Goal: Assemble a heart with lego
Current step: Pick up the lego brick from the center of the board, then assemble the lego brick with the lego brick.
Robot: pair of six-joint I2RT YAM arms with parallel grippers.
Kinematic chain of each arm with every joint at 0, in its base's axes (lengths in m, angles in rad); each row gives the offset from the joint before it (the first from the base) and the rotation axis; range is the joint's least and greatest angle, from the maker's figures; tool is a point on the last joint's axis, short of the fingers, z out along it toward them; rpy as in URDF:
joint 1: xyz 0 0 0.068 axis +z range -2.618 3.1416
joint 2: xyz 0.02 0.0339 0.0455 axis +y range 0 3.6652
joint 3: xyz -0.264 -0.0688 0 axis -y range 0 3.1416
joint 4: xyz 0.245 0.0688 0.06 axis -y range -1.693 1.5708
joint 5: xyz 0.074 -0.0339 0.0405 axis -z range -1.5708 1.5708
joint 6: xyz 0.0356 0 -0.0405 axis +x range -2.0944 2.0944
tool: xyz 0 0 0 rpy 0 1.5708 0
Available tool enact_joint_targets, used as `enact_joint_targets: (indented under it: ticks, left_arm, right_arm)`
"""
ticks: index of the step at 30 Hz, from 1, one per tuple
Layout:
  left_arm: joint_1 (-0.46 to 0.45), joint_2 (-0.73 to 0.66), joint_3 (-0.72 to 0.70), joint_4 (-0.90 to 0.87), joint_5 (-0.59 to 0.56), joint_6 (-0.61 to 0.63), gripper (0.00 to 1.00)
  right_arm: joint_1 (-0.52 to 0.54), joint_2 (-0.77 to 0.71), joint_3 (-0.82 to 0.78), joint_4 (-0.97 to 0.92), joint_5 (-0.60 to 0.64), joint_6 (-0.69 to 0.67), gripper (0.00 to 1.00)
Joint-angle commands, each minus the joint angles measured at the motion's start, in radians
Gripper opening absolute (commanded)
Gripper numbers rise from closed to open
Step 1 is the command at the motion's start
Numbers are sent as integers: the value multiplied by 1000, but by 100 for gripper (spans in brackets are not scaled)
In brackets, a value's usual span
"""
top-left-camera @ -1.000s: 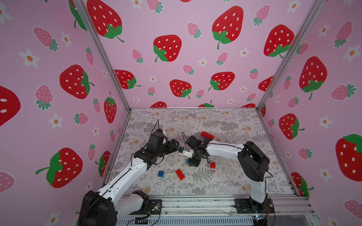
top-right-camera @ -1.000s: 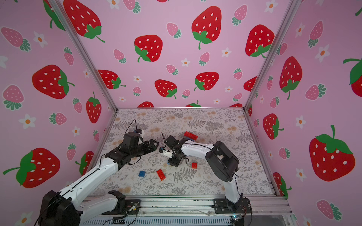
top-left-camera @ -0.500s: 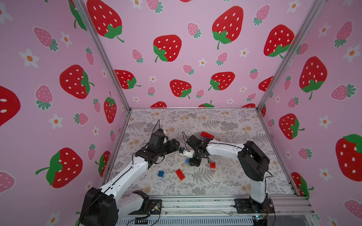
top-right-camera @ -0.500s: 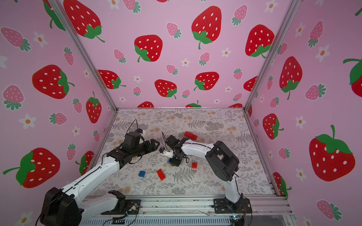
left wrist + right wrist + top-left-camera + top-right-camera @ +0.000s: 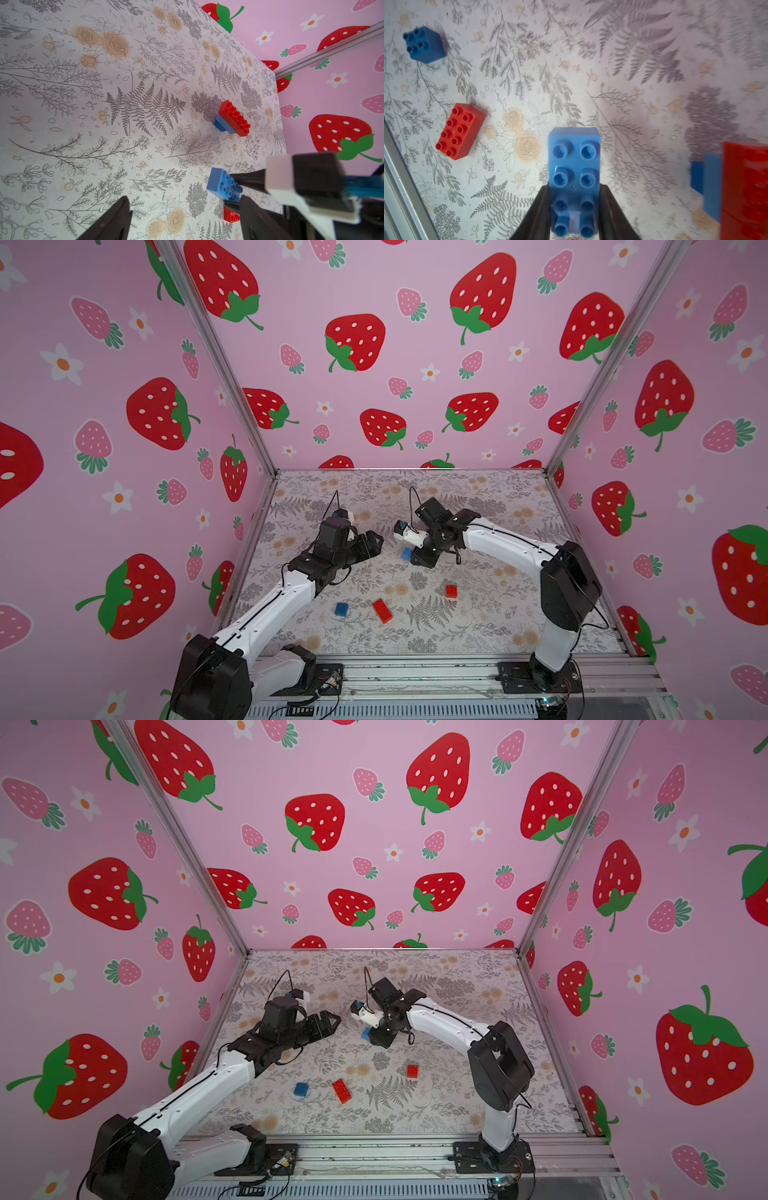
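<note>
Left arm (image 5: pixel 266 614) and right arm (image 5: pixel 507 549): white link shells dotted with small dark screw heads, joined by bulky black joint housings (image 5: pixel 569 585), with a thin black cable (image 5: pixel 515 538) along each link. The left gripper (image 5: pixel 185 197) ends in black tapered fingers (image 5: pixel 112 222); each wrist bears a white camera housing (image 5: pixel 410 536).

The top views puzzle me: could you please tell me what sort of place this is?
Probably a robot training cell, decorated: strawberry-print walls on an aluminium frame, a floral table, left arm and right arm bolted to a rail, right gripper shut on a blue brick.
</note>
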Motion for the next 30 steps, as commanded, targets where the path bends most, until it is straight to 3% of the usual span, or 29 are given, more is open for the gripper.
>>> enact_joint_targets:
  ticks: [1,11,21,30]
  left_arm:
    - [-16,53,72,59,23,-1,85]
    - [-83,254,172,150,41,-1,84]
    - [-122,401,241,207,35,-7,82]
    - [-122,444,257,212,30,-7,81]
  right_arm:
    - [-62,4,45,-106,6,-63,34]
    - [-213,124,235,-248,-36,-213,33]
    - [-238,255,385,-304,5,-301,31]
    - [-244,344,488,-324,31,-327,30]
